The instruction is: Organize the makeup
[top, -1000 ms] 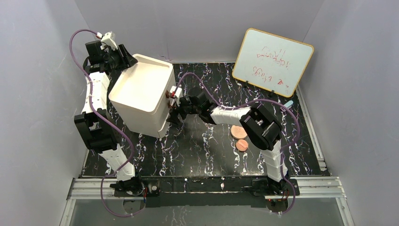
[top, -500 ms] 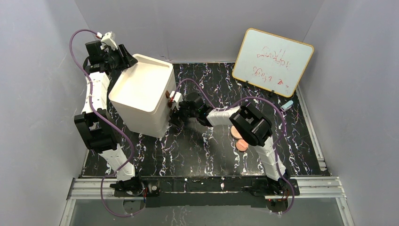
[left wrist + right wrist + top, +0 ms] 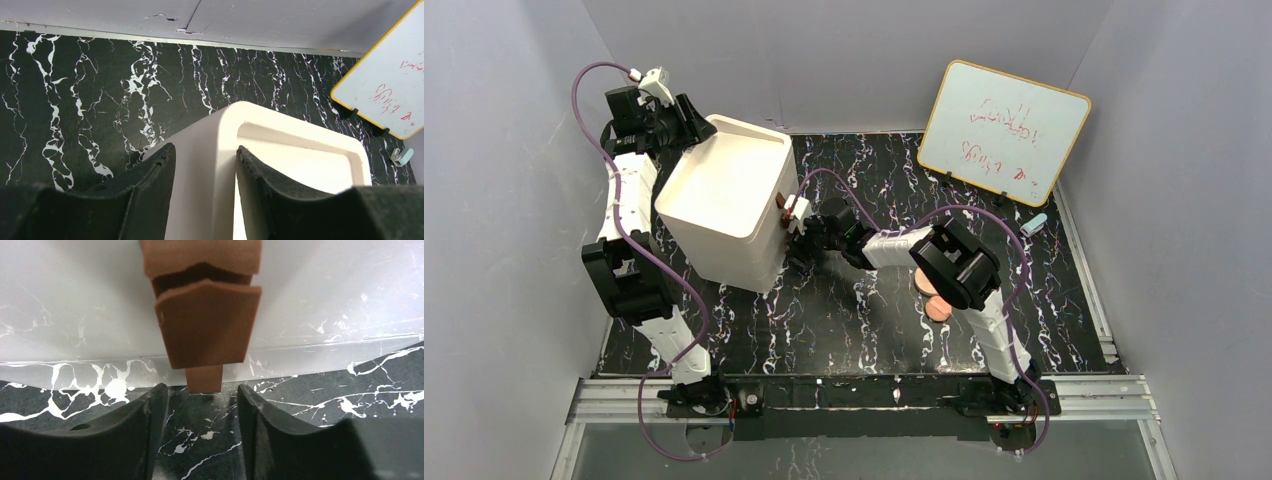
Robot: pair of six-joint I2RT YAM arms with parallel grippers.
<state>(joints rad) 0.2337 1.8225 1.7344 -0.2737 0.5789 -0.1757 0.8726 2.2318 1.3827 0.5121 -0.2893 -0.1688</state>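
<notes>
A white drawer box (image 3: 724, 205) stands at the back left. My left gripper (image 3: 692, 122) is shut on its back corner rim; in the left wrist view the jaws (image 3: 205, 150) pinch the white wall (image 3: 300, 150). My right gripper (image 3: 790, 250) is open and empty at the box's front face (image 3: 75, 315). Its jaws (image 3: 202, 390) sit just short of the lowest brown knob (image 3: 204, 379), below a larger knob (image 3: 207, 325). Two copper-pink discs (image 3: 938, 308) lie on the mat, partly hidden under my right arm. The compact and sticks are out of view.
A whiteboard (image 3: 1004, 130) leans at the back right, and also shows in the left wrist view (image 3: 395, 80). A small light-blue cylinder (image 3: 1032, 224) lies below it. The black marbled mat (image 3: 844, 320) covers the table. Grey walls close in on three sides.
My right arm has swung left and my right gripper has edged closer to the box front and its knobs. The left arm and the box have not moved.
</notes>
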